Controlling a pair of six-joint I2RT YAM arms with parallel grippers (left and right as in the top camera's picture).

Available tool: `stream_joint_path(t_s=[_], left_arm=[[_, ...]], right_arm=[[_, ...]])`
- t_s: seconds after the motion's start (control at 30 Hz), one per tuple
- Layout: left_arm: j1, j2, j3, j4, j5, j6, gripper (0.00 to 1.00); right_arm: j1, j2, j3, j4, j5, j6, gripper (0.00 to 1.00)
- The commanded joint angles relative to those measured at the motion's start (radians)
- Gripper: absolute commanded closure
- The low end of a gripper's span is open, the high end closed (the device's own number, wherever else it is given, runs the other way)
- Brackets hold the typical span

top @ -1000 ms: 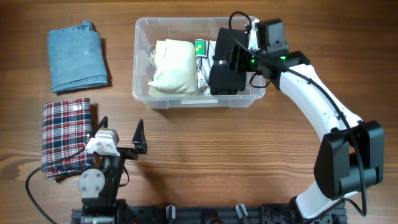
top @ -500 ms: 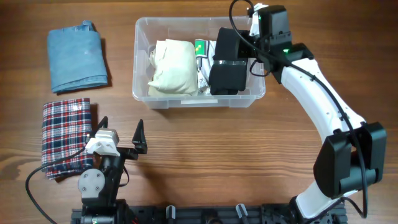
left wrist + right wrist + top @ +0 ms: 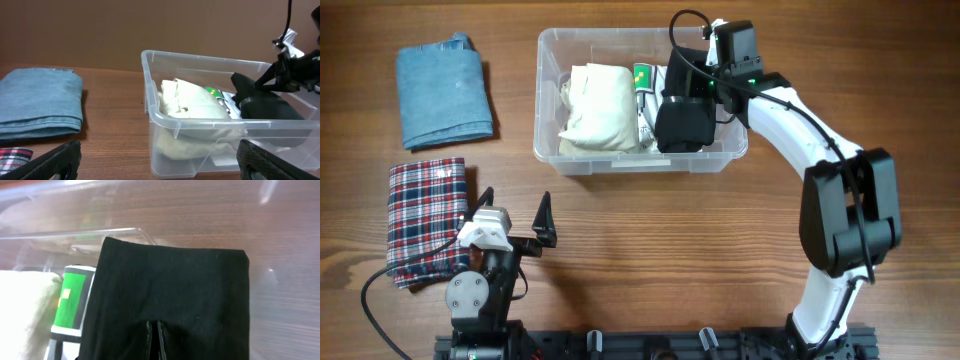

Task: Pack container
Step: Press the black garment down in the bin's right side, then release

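Observation:
The clear container (image 3: 620, 166) stands at the back middle of the table. Inside lie a folded cream garment (image 3: 598, 108), a green-labelled item (image 3: 643, 77) and a folded black garment (image 3: 682, 125). My right gripper (image 3: 700, 88) hangs over the black garment's far end with its jaws shut. In the right wrist view the gripper (image 3: 154, 340) shows its fingers pressed together right over the black cloth (image 3: 200, 290), with nothing visibly pinched. My left gripper (image 3: 513, 212) rests open near the front left, empty. In its own view the container's rim (image 3: 200, 120) lies ahead.
A folded blue denim garment (image 3: 442, 90) lies at the back left. A red plaid garment (image 3: 425, 220) sits at the front left beside my left arm. Bare wood stretches between the container and the front edge.
My right gripper has shut and swung back and leftward over the container. The black garment stays lying in the bin. The left arm has not moved.

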Motion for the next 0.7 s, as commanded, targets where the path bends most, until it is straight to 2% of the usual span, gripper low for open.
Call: stream_joint_path(t_s=[0.0, 0.17, 0.43, 0.67], left_arm=[[0.008, -0.007, -0.008, 0.0, -0.006, 0.013, 0.0], [0.008, -0.007, -0.008, 0.0, -0.006, 0.013, 0.0], [0.008, -0.007, -0.008, 0.0, -0.006, 0.013, 0.0], [0.008, -0.007, -0.008, 0.0, -0.006, 0.013, 0.0]], right_arm=[[-0.002, 0.05, 0.004, -0.015, -0.04, -0.001, 0.96], [-0.003, -0.007, 0.028, -0.01, -0.039, -0.003, 0.95], [0.031, -0.173, 0.077, -0.095, -0.025, -0.082, 0.95], [0.131, -0.171, 0.074, -0.371, 0.064, -0.08, 0.96]])
